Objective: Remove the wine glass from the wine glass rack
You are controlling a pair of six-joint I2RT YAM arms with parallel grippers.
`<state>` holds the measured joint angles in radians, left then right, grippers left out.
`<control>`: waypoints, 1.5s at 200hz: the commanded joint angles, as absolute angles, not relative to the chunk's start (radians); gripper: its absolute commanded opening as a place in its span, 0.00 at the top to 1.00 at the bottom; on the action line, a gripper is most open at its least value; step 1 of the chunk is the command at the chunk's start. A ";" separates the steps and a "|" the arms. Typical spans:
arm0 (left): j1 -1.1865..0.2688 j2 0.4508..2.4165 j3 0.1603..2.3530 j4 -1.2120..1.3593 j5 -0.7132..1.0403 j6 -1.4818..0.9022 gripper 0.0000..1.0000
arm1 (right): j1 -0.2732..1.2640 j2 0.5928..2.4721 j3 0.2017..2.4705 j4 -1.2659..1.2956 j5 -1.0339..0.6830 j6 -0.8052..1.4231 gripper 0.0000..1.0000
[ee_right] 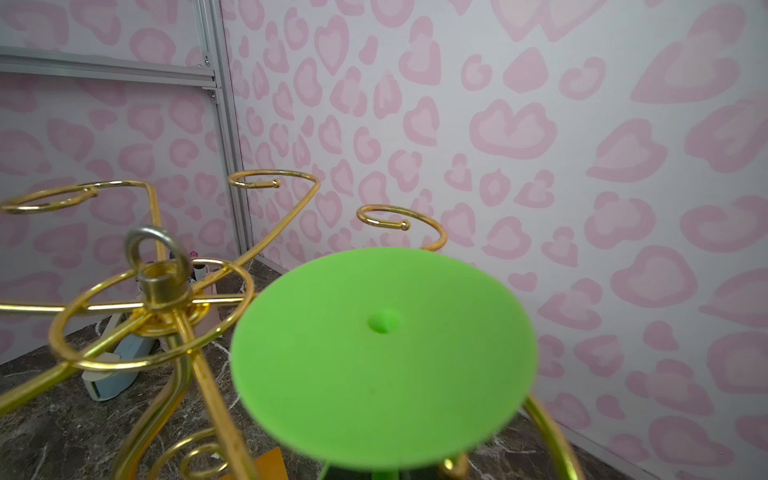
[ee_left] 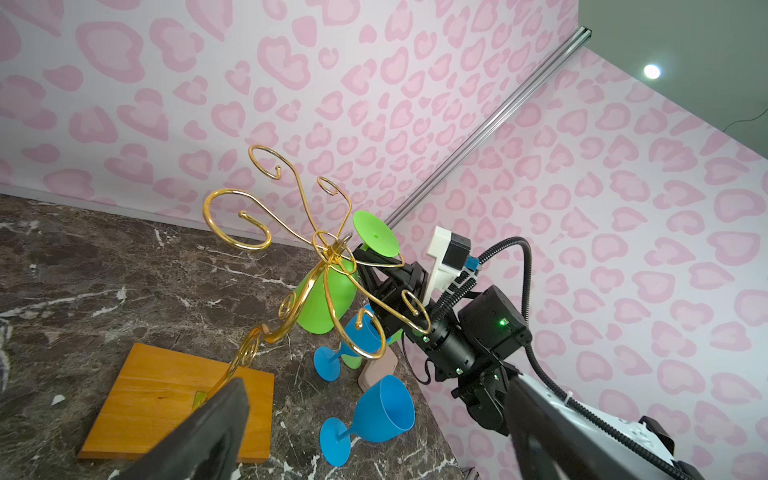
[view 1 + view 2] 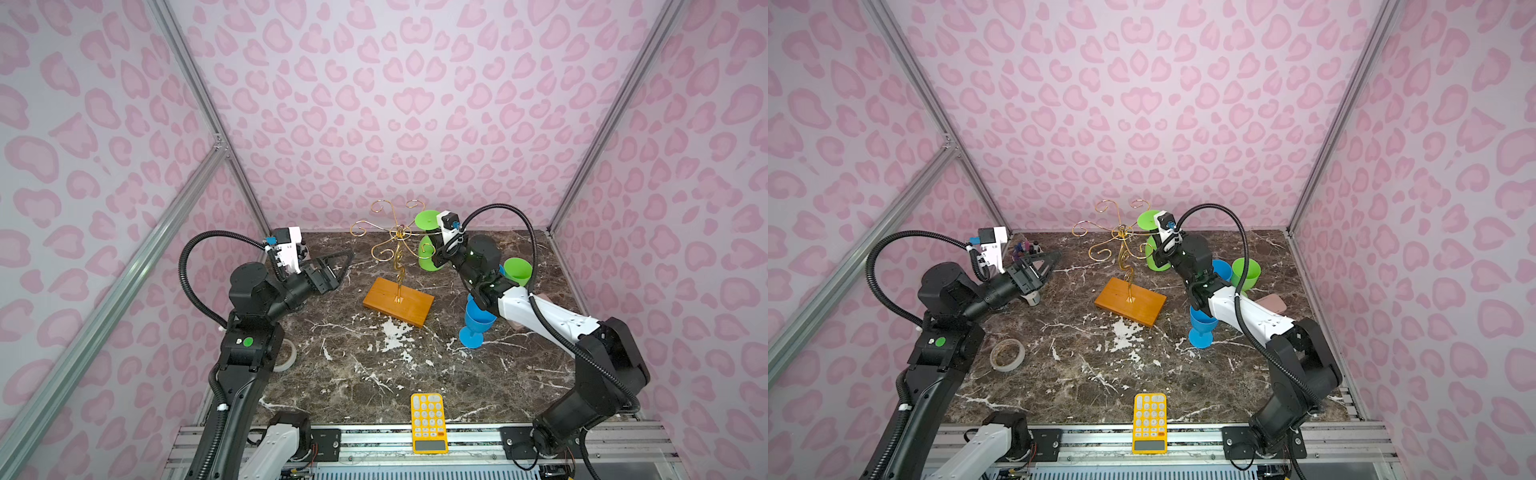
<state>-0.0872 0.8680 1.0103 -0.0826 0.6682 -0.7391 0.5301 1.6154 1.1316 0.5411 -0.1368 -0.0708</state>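
The wine glass rack [image 3: 400,266] is gold wire with curled arms on an orange-brown wooden base [image 3: 1129,305], standing mid-table in both top views. A green wine glass [image 3: 427,220] hangs upside down at the rack's right side. Its round foot [image 1: 382,357] rests just above a scroll arm, and its bowl [image 2: 328,299] points down. My right gripper [image 3: 437,243] is shut on the glass's stem under the foot; the foot hides the fingers in the right wrist view. My left gripper [image 3: 347,262] is open and empty, left of the rack. Its fingers [image 2: 208,432] point toward the rack's curled arms.
A blue glass [image 3: 476,324] lies under my right arm. Another blue glass [image 3: 1221,269], a green cup [image 3: 517,270] and a pink object [image 3: 1273,303] sit behind it. A yellow calculator [image 3: 428,422] lies at the front edge and a tape roll [image 3: 1007,354] at front left. Small items [image 3: 1027,247] fill the back-left corner.
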 commanded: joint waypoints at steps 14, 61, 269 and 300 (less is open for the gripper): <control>-0.088 0.861 1.020 -0.077 0.667 -0.732 0.02 | 0.536 1.614 1.117 0.487 -0.147 -0.055 1.00; -0.087 0.860 1.019 -0.077 0.667 -0.732 0.02 | 0.541 1.593 1.089 0.490 -0.138 -0.076 1.00; -0.216 1.062 1.036 -0.026 0.758 -0.824 0.09 | 0.554 1.618 1.108 0.511 -0.036 -0.083 1.00; -0.254 1.109 1.055 -0.030 0.733 -0.825 0.19 | 0.554 1.620 1.107 0.511 -0.038 -0.084 1.00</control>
<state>-0.2398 1.0843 1.0359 -0.0719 0.7441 -0.8181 0.5549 1.6154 1.1164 0.5709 -0.0578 -0.0753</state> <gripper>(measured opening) 0.852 0.082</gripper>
